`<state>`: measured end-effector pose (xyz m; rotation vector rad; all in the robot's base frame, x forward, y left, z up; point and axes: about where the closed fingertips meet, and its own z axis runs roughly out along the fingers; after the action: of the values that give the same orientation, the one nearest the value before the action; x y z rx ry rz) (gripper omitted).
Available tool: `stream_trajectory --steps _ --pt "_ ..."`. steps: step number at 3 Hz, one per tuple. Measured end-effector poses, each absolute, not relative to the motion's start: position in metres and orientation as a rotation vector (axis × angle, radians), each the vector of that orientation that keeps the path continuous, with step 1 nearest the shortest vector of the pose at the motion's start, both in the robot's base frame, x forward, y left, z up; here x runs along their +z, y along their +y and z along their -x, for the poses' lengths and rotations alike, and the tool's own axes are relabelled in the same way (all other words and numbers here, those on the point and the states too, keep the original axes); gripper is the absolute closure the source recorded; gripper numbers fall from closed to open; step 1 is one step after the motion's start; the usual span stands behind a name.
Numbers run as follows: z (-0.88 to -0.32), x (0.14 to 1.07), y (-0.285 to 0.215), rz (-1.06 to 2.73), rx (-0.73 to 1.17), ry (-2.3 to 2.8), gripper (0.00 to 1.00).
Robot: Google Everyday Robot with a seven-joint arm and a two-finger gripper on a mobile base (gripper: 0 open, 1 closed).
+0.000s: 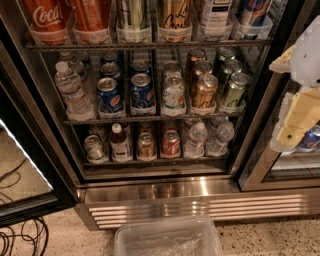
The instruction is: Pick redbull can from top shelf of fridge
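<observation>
Hovering in front of the fridge's right door, above speckled floor point(265, 241) right of the clear bin point(165, 239): pincer point(296, 112), grip untellable.

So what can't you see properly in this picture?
Camera view:
Redbull can, right end of the top shelf: its upper part is cut off by the top edge.
Gripper, far right, in front of the fridge: partly cut off by the right edge.
Blue can behind the gripper: partly hidden by it.

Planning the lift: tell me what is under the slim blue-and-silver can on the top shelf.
A clear plastic tray holds the slim blue-and-silver can, on the dark wire top shelf. The tray wall obscures its base. The white-and-cream claw hangs far right.
</observation>
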<state>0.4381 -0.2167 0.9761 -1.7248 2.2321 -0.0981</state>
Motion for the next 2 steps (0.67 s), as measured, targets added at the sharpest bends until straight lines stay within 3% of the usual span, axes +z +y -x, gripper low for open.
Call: stream_trajectory --steps 2 --pt "-0.4443 0.9728 -0.2131 1.675 -0.08 2.216 0.0"
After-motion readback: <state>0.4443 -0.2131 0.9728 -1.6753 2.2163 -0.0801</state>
